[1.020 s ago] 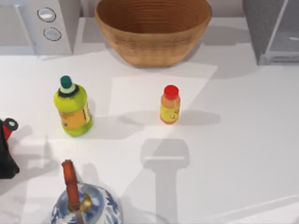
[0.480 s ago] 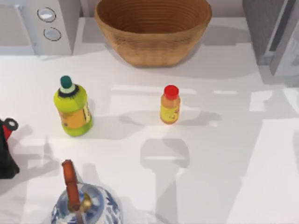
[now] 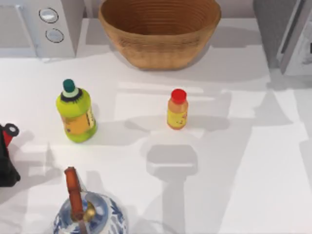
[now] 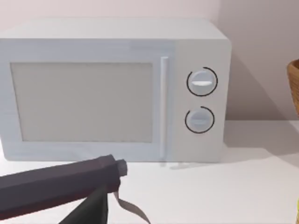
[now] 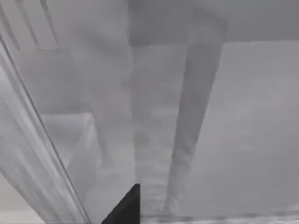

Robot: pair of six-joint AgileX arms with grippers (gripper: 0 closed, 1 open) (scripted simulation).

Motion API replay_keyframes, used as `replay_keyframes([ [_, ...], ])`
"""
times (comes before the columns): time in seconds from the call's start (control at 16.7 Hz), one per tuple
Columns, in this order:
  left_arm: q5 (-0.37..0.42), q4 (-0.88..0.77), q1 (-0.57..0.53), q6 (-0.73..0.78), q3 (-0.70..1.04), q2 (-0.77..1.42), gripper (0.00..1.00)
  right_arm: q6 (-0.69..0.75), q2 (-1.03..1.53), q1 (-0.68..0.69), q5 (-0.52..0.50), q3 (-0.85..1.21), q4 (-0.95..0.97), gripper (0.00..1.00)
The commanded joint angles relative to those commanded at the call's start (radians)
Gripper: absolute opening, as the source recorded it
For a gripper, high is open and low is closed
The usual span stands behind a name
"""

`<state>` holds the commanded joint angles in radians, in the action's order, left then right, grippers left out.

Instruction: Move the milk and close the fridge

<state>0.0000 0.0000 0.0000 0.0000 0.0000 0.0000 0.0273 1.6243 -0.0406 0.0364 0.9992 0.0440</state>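
Observation:
The fridge [image 3: 272,29] is the grey box at the table's far right corner. Its pale door panel [image 3: 298,43] stands at a narrow angle to the body. The milk is out of view. The right wrist view looks close up at the fridge's pale translucent door [image 5: 154,116], and a black tip of my right gripper [image 5: 126,207] shows at that picture's edge. My left gripper [image 4: 93,210] shows as a black tip in the left wrist view, parked low in front of the microwave.
A wicker basket [image 3: 160,30] sits at the back centre, and a light grey microwave [image 3: 46,24] with two knobs at the back left. Standing mid-table are an orange bottle with a red cap [image 3: 177,109] and a green bottle [image 3: 75,113]. A blue-white teapot [image 3: 87,214] is at the front left, and a black-and-red object [image 3: 7,158] is at the left edge.
The fridge door has swung from wide open in toward the fridge body. Light patches and shadows on the table's right side have shifted. The bottles have not moved.

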Motion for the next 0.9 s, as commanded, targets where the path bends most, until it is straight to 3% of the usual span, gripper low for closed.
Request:
replay_keyframes([
  [0.9, 0.000, 0.000, 0.000, 0.000, 0.000, 0.000, 1.00, -0.003, 0.361, 0.002, -0.007, 0.453, -0.092, 1.00],
])
